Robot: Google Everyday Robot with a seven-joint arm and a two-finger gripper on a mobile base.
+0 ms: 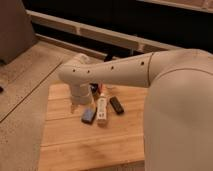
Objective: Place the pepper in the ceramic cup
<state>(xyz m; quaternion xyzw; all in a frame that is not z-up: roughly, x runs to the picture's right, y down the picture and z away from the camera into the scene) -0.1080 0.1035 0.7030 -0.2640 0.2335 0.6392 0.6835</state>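
I have the gripper [76,101] well above the table [65,145], just left of the white bottle [102,111], with the arm [120,70] reaching in from the bottle's right. The wrist hides the jaws, which are part open, so I cannot tell whether they are holding something.

I cannot pick out the pepper. The only red I see is the bottle's own tip, so the piece may lie under the wrist. The ceramic cup I cannot make out either; the arm may be covering it beyond the bottle.

My worry is working blind. I could take the bottle's red tip for the pepper, or a sideways move of the wrist lower down could shove the bottle, the blue block [89,115] just left of it, or the dark block [116,105] to its right. Something so tiny would also, I judge, slip easily from a poor pinch and roll away.
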